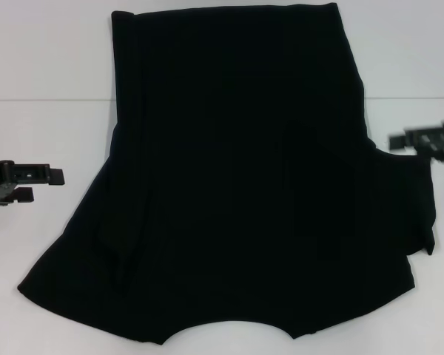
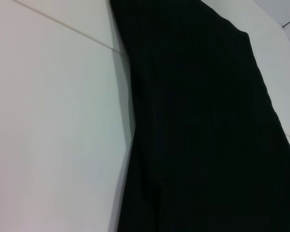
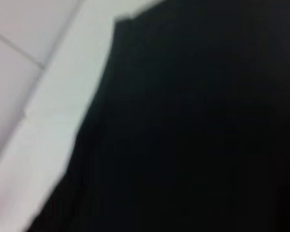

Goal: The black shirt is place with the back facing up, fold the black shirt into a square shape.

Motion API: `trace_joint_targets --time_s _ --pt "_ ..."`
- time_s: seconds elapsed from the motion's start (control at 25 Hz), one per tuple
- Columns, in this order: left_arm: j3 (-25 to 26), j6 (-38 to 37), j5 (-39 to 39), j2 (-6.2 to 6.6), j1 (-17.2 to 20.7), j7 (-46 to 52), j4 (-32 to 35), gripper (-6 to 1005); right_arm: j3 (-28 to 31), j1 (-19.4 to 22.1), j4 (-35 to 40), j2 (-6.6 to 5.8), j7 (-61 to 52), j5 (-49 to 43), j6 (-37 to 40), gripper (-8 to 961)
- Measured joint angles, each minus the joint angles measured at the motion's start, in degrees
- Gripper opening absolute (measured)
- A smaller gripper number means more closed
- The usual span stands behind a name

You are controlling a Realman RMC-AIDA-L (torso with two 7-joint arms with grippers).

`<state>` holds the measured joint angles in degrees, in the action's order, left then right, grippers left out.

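Observation:
The black shirt (image 1: pixel 237 185) lies spread on the white table (image 1: pixel 44 66), plain side up with no lettering showing. Its straight hem is at the far side and its curved neckline is at the near edge. One sleeve spreads to the near left and one to the right. My left gripper (image 1: pixel 47 185) is open and empty, hovering left of the shirt and apart from it. My right gripper (image 1: pixel 411 142) hangs at the right edge, just above the right sleeve (image 1: pixel 418 211). The shirt also shows in the left wrist view (image 2: pixel 208 130) and the right wrist view (image 3: pixel 193 125).
A thin seam (image 1: pixel 52 100) crosses the table at the far side. Bare white table shows left of the shirt (image 2: pixel 53 125) and at the far right (image 1: pixel 414 59). The shirt's near edge reaches the bottom of the head view.

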<state>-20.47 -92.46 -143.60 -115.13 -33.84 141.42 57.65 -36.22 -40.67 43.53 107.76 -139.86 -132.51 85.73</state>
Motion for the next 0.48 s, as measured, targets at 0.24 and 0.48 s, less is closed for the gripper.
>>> trace_joint_targets --time_s 0.24,0.48 --pt "-0.2 0.3 0.0 0.0 -0.6 -0.4 0.0 823 3.1 3.2 4.7 -0.94 -5.7 -9.6 5.6 879" --pt "-0.6 0.7 0.0 0.0 -1.6 -0.4 -0.4 824 4.0 5.1 4.4 -1.2 -6.2 -12.2 7.3 828"
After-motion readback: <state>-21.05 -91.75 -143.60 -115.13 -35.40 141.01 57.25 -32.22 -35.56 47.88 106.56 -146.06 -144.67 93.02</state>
